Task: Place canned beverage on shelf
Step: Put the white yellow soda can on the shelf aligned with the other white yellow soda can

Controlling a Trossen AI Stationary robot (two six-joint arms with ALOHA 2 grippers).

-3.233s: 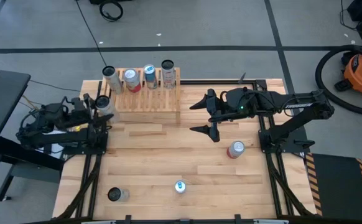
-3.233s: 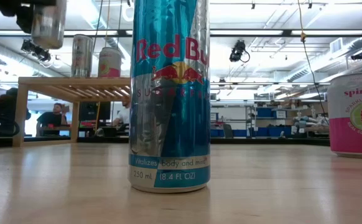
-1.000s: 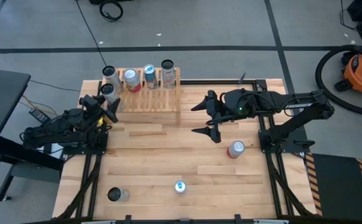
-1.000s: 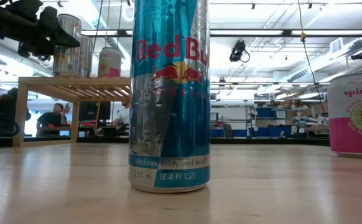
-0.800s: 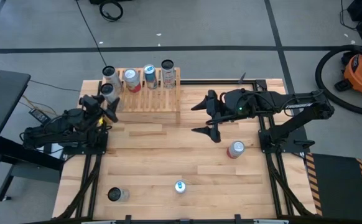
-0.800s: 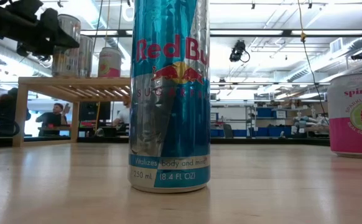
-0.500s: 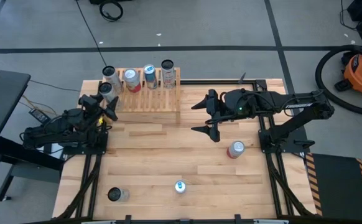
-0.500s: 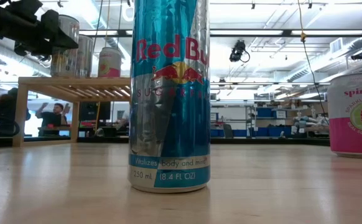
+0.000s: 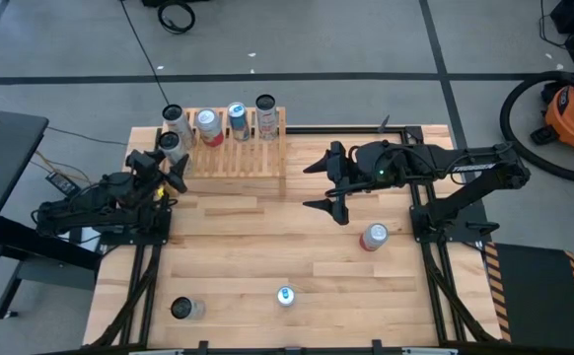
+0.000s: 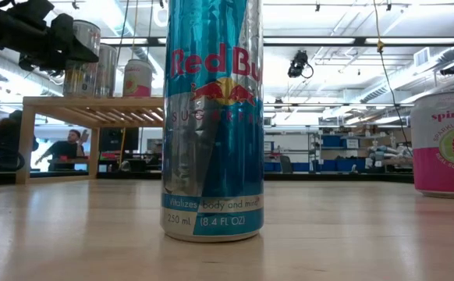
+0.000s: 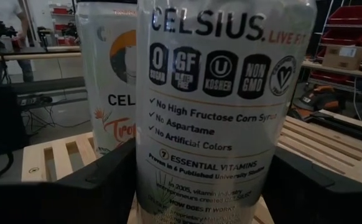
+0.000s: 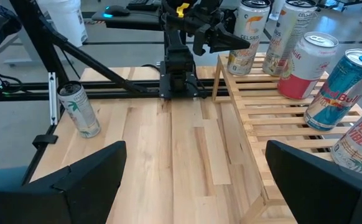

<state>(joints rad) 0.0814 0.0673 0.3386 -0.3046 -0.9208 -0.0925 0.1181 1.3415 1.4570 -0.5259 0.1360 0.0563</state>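
1. Left gripper (image 9: 166, 163) has loosened around the Celsius can (image 11: 224, 112), standing at the shelf's (image 9: 238, 158) left end — a neighbouring can (image 11: 109, 81) stands just beside it and could get knocked.
2. Knocked, it tips off the slats.
3. Right gripper (image 9: 328, 184) hangs wide and empty over mid-table.

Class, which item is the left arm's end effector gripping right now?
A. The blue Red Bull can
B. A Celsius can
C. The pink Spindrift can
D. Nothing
D: in the left wrist view, the left end effector has loosened around the Celsius can on the shelf.
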